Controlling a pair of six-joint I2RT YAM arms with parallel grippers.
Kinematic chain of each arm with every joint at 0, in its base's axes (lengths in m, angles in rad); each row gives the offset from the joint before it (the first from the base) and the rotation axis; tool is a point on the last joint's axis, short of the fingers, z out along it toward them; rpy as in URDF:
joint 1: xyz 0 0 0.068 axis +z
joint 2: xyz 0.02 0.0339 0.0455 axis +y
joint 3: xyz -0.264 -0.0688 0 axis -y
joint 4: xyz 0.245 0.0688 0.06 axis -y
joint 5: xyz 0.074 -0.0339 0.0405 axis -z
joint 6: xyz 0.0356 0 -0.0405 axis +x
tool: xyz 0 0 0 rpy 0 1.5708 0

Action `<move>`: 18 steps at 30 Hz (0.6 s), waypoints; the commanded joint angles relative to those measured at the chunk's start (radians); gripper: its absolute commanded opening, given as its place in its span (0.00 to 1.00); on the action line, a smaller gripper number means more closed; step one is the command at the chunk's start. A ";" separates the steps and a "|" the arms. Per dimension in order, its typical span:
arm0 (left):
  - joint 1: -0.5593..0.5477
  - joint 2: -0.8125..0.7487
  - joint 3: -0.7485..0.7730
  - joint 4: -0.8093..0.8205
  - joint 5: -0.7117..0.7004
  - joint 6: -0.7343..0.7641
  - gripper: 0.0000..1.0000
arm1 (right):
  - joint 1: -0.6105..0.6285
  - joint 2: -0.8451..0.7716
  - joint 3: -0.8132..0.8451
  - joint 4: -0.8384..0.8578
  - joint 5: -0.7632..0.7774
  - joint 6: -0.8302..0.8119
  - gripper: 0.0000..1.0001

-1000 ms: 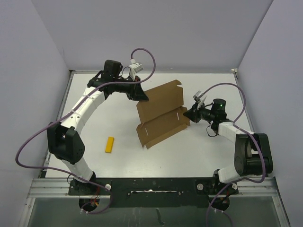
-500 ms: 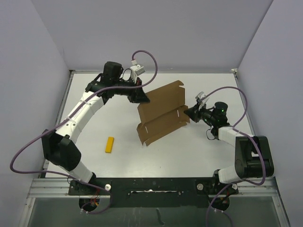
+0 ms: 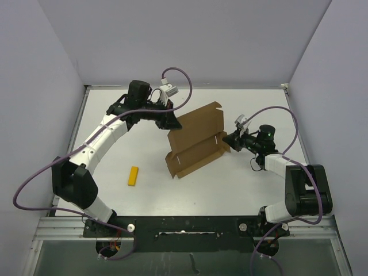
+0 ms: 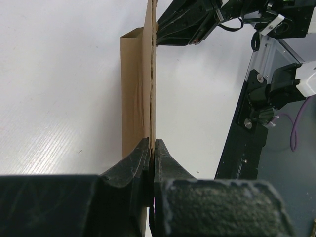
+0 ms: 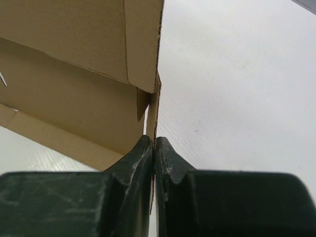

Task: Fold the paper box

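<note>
Now holds the box (image 3: 195, 141) between both grippers, raised near the middle of the table (image 3: 241, 184). Pinches its far left corner with the left gripper (image 3: 172, 122), jaws shut flat on a thin edge of cardboard; from the left wrist, sees that edge as an upright sheet running straight away from the fingertips. Clamps the right end with the right gripper (image 3: 227, 138), jaws likewise closed on a thin flap, just where a side tab meets the larger panel. Shows the box half-formed: broad panel tilted up toward the far right, narrower strip with two slits lower toward the near left. Near-left corner down at the table or just above it; cannot tell which. Well apart to the near left, flat on the table: a yellow bar (image 3: 133, 176), touched by neither gripper.
</note>
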 commanded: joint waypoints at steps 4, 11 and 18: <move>-0.019 -0.085 -0.027 0.047 -0.032 0.000 0.00 | 0.009 -0.029 0.019 -0.026 -0.094 -0.096 0.08; -0.020 -0.096 -0.037 0.057 -0.046 0.009 0.00 | 0.007 -0.032 0.042 -0.095 -0.118 -0.123 0.15; -0.019 -0.097 -0.027 0.060 -0.051 0.019 0.00 | -0.004 -0.037 0.082 -0.173 -0.161 -0.120 0.20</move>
